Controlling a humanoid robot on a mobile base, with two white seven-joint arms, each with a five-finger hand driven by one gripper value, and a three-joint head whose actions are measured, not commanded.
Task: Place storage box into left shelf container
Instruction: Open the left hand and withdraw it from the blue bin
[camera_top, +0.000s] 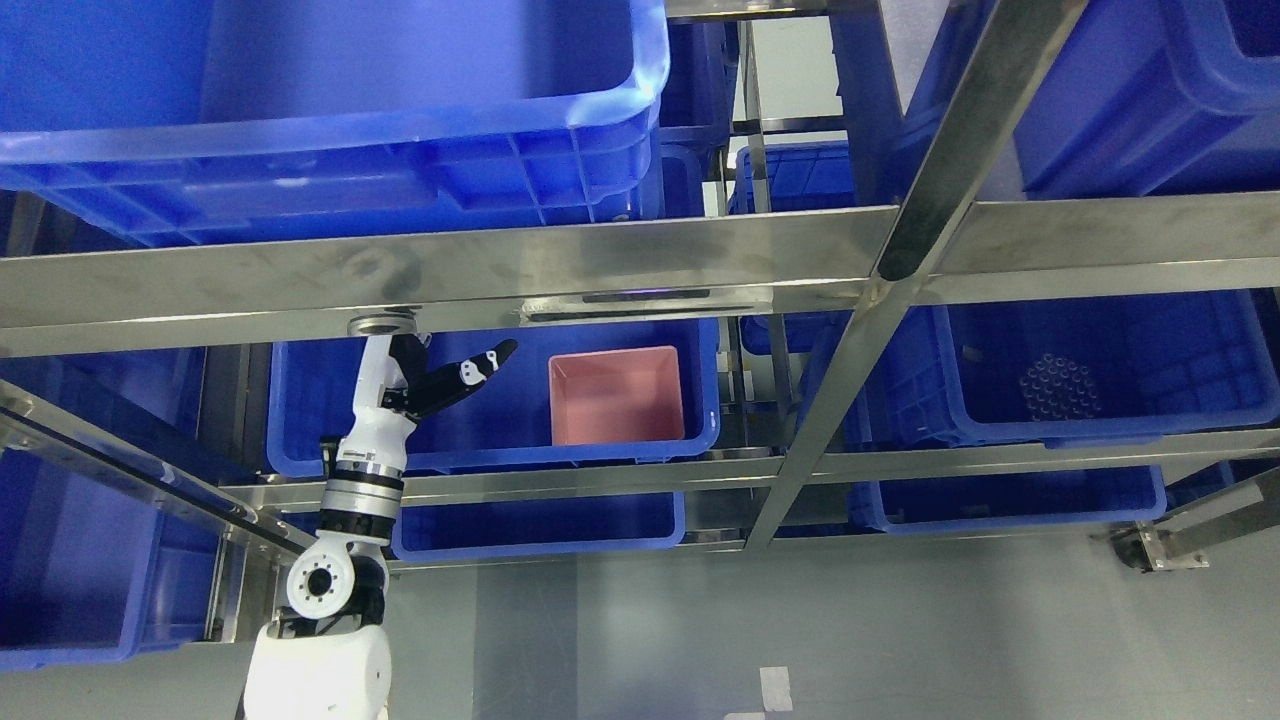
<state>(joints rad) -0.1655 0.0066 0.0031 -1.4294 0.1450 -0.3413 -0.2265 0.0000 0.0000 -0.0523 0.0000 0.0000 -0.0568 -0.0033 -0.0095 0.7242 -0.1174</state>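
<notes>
Shelf frame looks like brushed stainless steel, shiny but smudgy with dull streaks. The blue container is moulded plastic, smooth with a slight gloss, ribbed on the outside walls. Pink storage box is plastic too, more matt. The left hand has glossy white and black plastic shells. Floor is smooth, matt grey.

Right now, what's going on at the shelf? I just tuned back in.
The left hand is raised over the blue shelf container on the left, fingers spread and holding nothing. The pink storage box already sits inside that container, at its right end, upright and open-topped, clear of the hand. The right arm isn't in view. It looks like the placement is done.
</notes>
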